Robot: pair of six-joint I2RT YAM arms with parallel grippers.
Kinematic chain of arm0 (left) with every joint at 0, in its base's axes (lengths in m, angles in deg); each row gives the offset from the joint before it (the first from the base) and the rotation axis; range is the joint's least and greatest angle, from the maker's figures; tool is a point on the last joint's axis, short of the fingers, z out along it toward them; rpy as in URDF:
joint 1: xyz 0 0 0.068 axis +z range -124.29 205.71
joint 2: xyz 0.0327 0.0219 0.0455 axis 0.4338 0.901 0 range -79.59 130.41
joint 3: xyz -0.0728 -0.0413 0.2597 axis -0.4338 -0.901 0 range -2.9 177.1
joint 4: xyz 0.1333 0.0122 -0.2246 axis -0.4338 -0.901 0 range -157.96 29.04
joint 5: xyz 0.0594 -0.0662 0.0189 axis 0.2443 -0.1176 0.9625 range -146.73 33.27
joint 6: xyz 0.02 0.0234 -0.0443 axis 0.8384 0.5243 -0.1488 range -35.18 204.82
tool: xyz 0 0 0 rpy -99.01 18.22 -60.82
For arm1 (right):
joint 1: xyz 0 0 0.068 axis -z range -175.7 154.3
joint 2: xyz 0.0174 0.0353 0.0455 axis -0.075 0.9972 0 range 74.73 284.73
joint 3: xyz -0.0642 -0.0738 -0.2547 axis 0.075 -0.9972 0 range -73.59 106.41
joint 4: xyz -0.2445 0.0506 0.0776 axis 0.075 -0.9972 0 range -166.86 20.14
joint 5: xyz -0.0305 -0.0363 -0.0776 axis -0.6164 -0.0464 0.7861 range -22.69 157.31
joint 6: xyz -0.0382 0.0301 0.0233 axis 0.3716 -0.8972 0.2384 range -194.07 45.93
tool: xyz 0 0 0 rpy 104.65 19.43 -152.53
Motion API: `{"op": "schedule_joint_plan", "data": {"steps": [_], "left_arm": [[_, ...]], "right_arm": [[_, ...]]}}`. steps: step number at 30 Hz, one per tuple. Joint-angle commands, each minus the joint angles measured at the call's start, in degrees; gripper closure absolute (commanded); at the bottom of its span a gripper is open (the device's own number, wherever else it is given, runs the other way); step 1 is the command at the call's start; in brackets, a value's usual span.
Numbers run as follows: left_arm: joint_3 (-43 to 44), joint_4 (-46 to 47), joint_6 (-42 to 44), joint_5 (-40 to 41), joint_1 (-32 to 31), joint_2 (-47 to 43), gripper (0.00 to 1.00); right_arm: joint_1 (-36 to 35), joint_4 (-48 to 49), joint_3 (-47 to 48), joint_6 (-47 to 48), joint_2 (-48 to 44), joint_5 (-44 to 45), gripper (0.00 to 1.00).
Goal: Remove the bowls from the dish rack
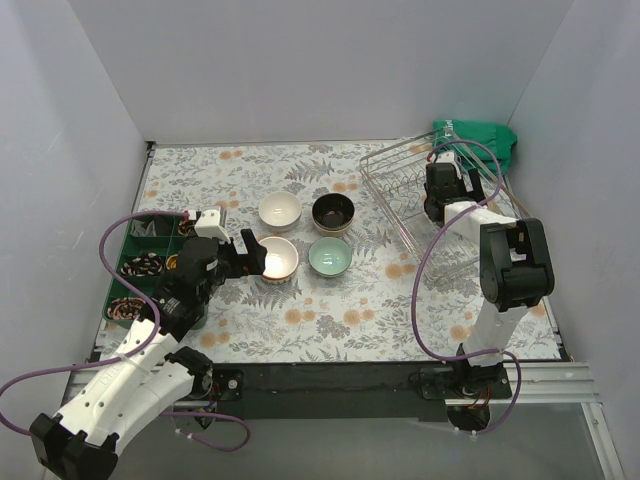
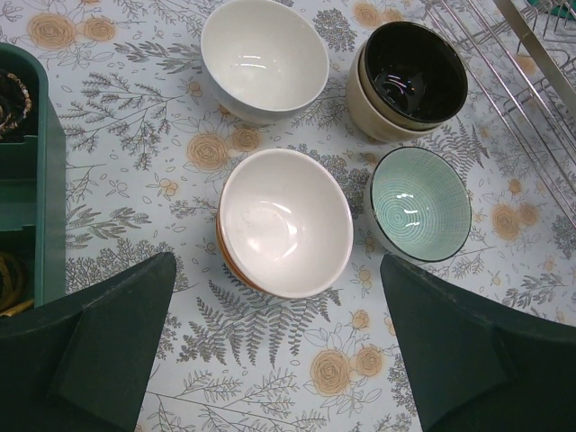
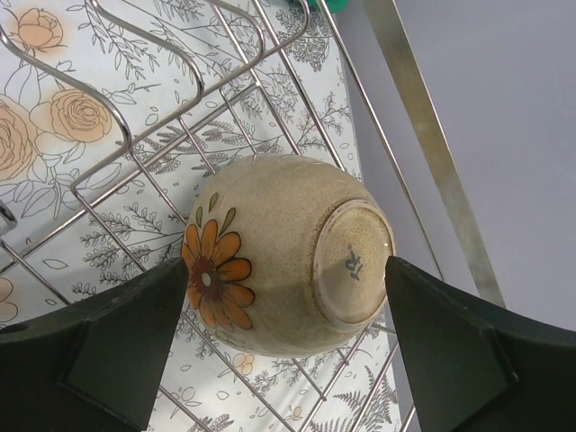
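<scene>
Four groups of bowls stand on the floral cloth: a white bowl point(image 1: 280, 210) point(image 2: 264, 56), a dark brown bowl point(image 1: 333, 212) nested in a cream one point(image 2: 412, 76), a white bowl stacked on an orange one point(image 1: 277, 257) point(image 2: 284, 220), and a pale teal bowl point(image 1: 329, 257) point(image 2: 420, 203). My left gripper point(image 1: 245, 255) point(image 2: 279, 351) is open and empty, just left of the white-on-orange stack. The dish rack point(image 1: 388, 212) point(image 3: 427, 135) stands at the right. A speckled tan bowl with an orange flower point(image 3: 288, 252) lies bottom-up in it. My right gripper point(image 1: 440, 195) point(image 3: 283, 333) is open, with one finger either side of that bowl.
A green compartment tray point(image 1: 140, 265) point(image 2: 36, 180) with small items sits at the left edge. A green cloth point(image 1: 480, 135) lies behind the rack. The rack's wires point(image 2: 533, 49) reach close to the dark and teal bowls. White walls enclose the table.
</scene>
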Motion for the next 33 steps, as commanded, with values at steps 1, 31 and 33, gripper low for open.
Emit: {"op": "schedule_joint_plan", "data": {"steps": [1, 31, 33], "left_arm": [[-0.47, 0.58, 0.83, 0.62, -0.19, -0.31, 0.02], [-0.91, 0.84, 1.1, 0.27, -0.19, -0.39, 0.02], [-0.91, 0.93, 1.1, 0.27, -0.19, -0.48, 0.02]], "right_arm": [[-0.24, 0.19, 2.69, 0.1, 1.39, 0.15, 0.02], [-0.15, -13.52, 4.54, -4.21, 13.0, 7.08, 0.01], [-0.15, -14.84, 4.72, -4.91, 13.09, 8.75, 0.02]]}}
